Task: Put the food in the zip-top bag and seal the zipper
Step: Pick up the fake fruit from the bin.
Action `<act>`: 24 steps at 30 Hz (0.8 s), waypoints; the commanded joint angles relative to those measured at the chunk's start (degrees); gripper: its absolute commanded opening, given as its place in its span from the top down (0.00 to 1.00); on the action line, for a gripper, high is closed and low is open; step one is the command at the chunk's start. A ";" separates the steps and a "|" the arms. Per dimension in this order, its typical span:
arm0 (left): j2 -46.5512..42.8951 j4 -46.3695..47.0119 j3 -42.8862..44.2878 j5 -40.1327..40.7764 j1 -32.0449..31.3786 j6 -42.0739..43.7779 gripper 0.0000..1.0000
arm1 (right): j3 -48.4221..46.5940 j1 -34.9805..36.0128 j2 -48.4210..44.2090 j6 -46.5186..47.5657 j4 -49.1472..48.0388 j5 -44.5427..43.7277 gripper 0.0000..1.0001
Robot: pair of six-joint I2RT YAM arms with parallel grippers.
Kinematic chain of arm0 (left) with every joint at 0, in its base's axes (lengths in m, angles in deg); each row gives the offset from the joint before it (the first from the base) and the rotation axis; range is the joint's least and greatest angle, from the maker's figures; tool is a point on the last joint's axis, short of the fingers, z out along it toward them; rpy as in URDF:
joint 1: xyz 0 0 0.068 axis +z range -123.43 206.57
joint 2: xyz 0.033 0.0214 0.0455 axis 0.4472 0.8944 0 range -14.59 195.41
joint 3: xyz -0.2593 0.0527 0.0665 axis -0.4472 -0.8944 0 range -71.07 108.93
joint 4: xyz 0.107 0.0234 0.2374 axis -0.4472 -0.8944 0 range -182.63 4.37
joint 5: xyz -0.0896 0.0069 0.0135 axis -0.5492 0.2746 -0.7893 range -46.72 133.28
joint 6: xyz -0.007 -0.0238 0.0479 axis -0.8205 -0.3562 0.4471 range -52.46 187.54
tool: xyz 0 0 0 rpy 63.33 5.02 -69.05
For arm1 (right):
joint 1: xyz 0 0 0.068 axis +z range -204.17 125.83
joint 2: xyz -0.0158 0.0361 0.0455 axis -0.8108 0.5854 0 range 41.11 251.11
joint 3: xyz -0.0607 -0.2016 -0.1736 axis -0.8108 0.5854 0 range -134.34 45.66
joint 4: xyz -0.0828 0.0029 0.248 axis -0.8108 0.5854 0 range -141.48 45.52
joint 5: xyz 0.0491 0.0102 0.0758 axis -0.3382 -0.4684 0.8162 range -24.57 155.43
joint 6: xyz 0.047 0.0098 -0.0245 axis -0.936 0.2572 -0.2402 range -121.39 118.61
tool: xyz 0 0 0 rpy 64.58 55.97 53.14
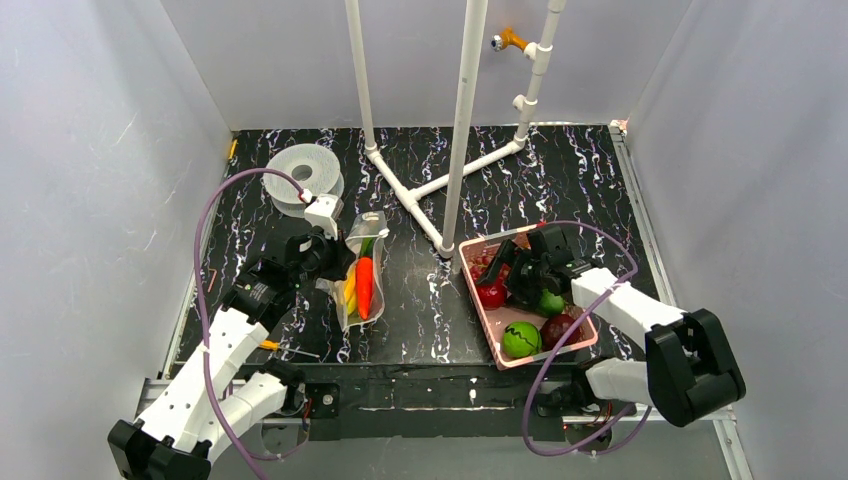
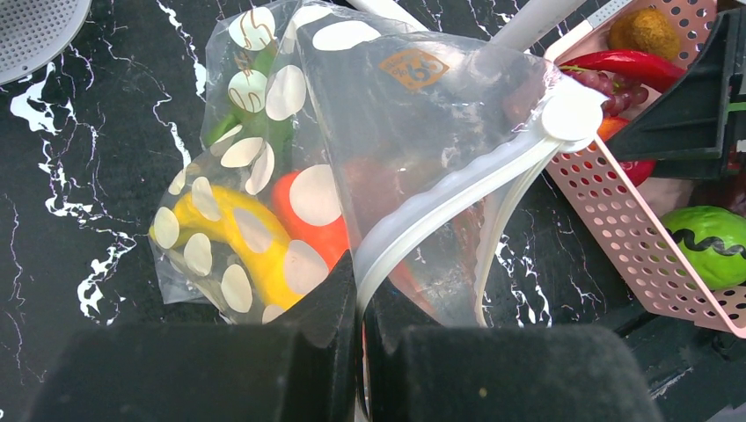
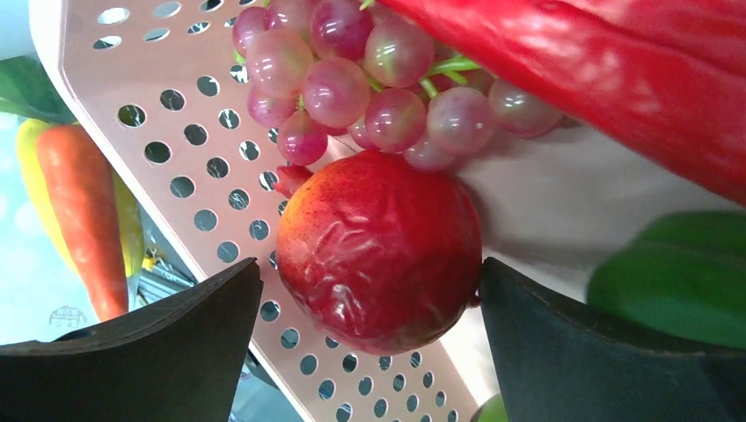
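Note:
The dotted clear zip-top bag (image 1: 362, 272) lies left of centre with a banana (image 2: 230, 237), an orange carrot (image 1: 365, 285) and green pieces inside. My left gripper (image 2: 362, 294) is shut on the bag's white zipper strip (image 2: 457, 198) and holds the mouth open. My right gripper (image 3: 369, 316) is open inside the pink basket (image 1: 515, 355), its fingers either side of a red fruit (image 3: 380, 251); the right finger touches it, the left stands apart. Pinkish red grapes (image 3: 352, 75) and a red chilli (image 3: 616, 70) lie beyond it.
The pink basket also holds a round green fruit (image 1: 520, 340), a dark red fruit (image 1: 557, 328) and another green piece (image 1: 551, 302). A grey-white filament spool (image 1: 305, 175) sits at the back left. A white pipe frame (image 1: 455, 140) stands in the middle.

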State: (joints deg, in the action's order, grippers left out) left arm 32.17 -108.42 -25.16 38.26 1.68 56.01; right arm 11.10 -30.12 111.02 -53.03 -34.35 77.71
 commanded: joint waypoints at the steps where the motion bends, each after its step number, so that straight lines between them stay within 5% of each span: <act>1: -0.25 -0.54 1.99 1.07 0.01 0.54 1.00 | 1.98 -0.15 2.33 -3.76 -7.04 3.53 0.03; 9: -0.05 -0.67 2.09 1.06 0.01 0.58 1.00 | 3.26 -0.15 -2.42 -2.81 -5.11 -2.37 0.26; 13: -0.18 -0.42 1.89 0.87 0.01 0.54 1.00 | 2.81 -0.12 -6.53 -1.37 -2.72 -5.05 0.58; 24: 0.86 -0.50 2.36 0.62 0.01 0.29 1.00 | -0.87 0.49 -21.64 8.86 -0.62 -4.38 0.85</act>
State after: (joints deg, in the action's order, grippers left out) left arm 32.78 -108.57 -25.16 38.46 1.68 55.99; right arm 13.63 -30.12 94.95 -49.75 -33.28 72.15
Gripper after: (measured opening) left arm 0.008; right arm 0.798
